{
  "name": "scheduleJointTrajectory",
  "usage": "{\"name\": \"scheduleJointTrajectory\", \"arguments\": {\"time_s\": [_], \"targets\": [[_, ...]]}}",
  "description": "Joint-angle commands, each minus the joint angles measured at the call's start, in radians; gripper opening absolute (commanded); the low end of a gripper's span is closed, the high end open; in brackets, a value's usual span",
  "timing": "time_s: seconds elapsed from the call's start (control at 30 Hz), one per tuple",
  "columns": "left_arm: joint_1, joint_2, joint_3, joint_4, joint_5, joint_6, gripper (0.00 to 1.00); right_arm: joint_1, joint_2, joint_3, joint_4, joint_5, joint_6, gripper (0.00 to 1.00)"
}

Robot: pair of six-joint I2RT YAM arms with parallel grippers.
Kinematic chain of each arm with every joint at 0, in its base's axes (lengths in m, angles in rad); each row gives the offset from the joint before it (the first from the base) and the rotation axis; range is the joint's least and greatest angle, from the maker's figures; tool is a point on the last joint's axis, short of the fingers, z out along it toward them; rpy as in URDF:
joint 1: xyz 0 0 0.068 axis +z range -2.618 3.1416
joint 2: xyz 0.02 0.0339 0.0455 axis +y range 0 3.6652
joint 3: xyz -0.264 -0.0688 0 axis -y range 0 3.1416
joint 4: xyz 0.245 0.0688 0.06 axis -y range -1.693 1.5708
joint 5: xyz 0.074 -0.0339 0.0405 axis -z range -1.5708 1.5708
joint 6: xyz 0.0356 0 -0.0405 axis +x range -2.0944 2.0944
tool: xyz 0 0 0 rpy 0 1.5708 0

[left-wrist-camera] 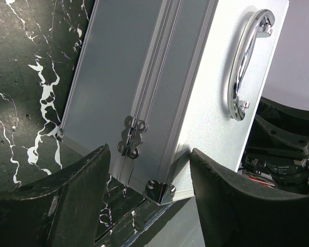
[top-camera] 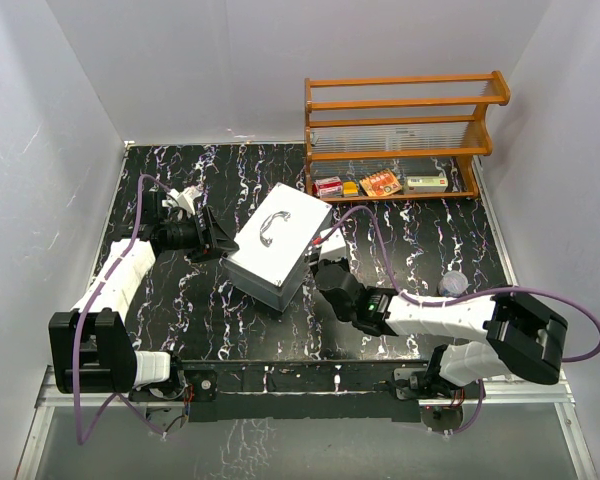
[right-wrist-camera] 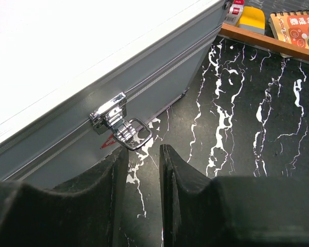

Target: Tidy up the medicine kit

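Right hand (right-wrist-camera: 143, 152) by medicine kit (right-wrist-camera: 67, 56) latch (right-wrist-camera: 116, 121)

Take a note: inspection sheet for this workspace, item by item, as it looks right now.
Surface: black white-veined table.
Job's things: medicine kit closed, handle on top, set askew mid-table.
Clutter: small round object beside the right arm.
Grippers: left gripper open, kit's corner between its fingers; right gripper narrowly open at the front latch, holding nothing.
Cables: purple cables run along both arms.
Surroundings: wooden rack with small boxes at the back; white walls.
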Motion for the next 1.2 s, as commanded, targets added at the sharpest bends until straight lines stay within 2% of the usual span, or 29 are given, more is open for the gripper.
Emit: {"name": "scheduleJointTrajectory", "arguments": {"time_s": [0.0, 0.23, 0.57, 0.8, 1.0, 1.17], "targets": [[-0.003, 0.013, 0.013, -0.046, -0.036, 0.019, 0.61, -0.007, -0.034, -0.014, 0.031, 0.093, -0.043, 0.28], [-0.003, 0.010, 0.013, -0.045, -0.031, 0.016, 0.61, -0.006, -0.033, 0.001, 0.063, 0.067, -0.066, 0.27], [-0.002, 0.010, 0.008, -0.040, -0.030, 0.011, 0.61, -0.006, -0.001, 0.065, 0.083, 0.077, -0.058, 0.33], [-0.002, 0.009, 0.006, -0.038, -0.030, 0.013, 0.61, -0.007, 0.024, 0.075, 0.071, 0.115, -0.064, 0.25], [-0.003, 0.015, 0.002, -0.034, -0.030, 0.009, 0.61, -0.008, 0.025, 0.076, 0.101, 0.020, -0.067, 0.27], [-0.002, 0.013, 0.002, -0.035, -0.026, 0.011, 0.61, -0.008, 0.045, 0.080, 0.104, 0.010, -0.045, 0.27]]}}
